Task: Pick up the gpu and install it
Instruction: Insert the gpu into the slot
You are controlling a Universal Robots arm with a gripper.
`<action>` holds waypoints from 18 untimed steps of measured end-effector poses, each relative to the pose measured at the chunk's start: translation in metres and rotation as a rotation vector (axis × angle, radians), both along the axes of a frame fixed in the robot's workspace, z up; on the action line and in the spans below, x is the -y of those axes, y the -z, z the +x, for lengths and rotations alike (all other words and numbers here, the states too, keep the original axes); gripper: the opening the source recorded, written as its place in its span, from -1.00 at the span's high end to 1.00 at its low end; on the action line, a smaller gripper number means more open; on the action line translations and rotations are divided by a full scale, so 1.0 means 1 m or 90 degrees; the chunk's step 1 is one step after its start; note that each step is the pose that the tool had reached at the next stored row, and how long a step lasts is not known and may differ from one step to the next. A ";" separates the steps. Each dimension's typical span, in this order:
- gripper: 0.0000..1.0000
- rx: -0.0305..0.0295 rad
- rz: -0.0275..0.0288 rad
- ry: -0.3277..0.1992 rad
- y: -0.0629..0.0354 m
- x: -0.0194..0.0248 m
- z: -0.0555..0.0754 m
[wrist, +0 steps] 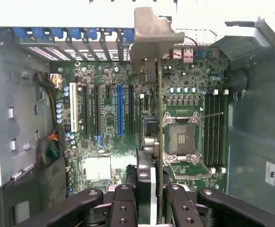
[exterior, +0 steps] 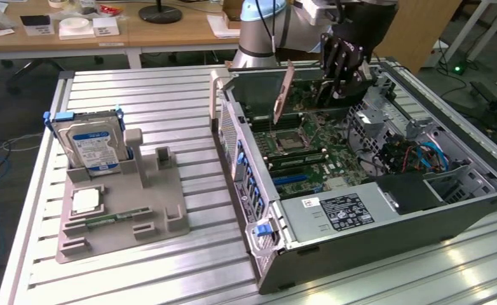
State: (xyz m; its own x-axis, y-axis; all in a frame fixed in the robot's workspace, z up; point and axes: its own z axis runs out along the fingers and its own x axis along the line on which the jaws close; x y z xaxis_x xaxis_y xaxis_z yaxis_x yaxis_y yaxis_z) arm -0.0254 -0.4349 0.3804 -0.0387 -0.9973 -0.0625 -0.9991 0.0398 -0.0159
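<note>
My gripper hangs over the far end of the open computer case and is shut on the gpu. The gpu is held on edge above the motherboard, with its metal bracket toward the case's rear wall. In the wrist view the gpu runs edge-on between my black fingers, and its metal bracket sits near the blue rear slot latches. It hovers between the blue expansion slot and the CPU socket. Its edge is still clear of the slots.
A grey holder tray lies on the slatted table at the exterior view's left. It carries an upright blue-labelled hard drive and a green memory stick. Inside the case are the power supply and blue cables.
</note>
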 end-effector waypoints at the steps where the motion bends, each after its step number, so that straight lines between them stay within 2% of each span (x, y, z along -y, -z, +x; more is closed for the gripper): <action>1: 0.44 0.0000 0.0001 0.005 0.0018 0.0000 0.000; 6: 0.44 0.0000 0.0001 0.007 0.0110 0.0000 -0.002; 11: 0.44 0.0000 0.0000 0.007 0.0201 0.0000 -0.011; 18: 0.44 0.0000 0.0000 0.007 0.0326 0.0068 -0.011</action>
State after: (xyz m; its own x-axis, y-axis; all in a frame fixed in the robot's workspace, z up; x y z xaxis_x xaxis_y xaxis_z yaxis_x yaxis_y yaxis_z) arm -0.0363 -0.4417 0.3478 -0.0497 -0.9968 -0.0625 -0.9986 0.0508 -0.0159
